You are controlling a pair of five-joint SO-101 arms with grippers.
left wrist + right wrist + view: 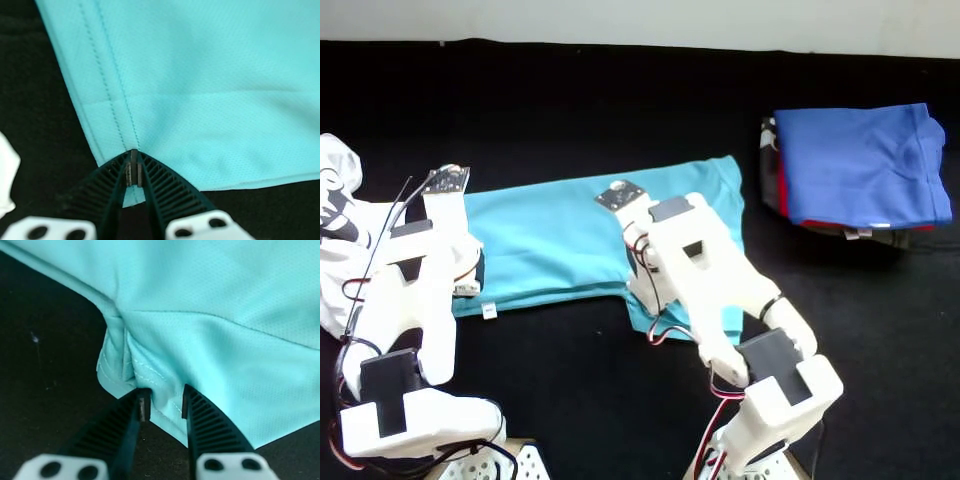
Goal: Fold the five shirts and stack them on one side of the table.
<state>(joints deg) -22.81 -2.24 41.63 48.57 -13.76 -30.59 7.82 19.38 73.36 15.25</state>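
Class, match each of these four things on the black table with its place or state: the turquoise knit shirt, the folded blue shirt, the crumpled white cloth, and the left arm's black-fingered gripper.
Column A
1. turquoise knit shirt
2. folded blue shirt
3. crumpled white cloth
4. left gripper

Column B
a. on top of the stack at the right end of the table
b. shut on a shirt's edge
c. spread out mid-table
d. at the table's left edge

Pairs: 1-c, 2-a, 3-d, 4-b
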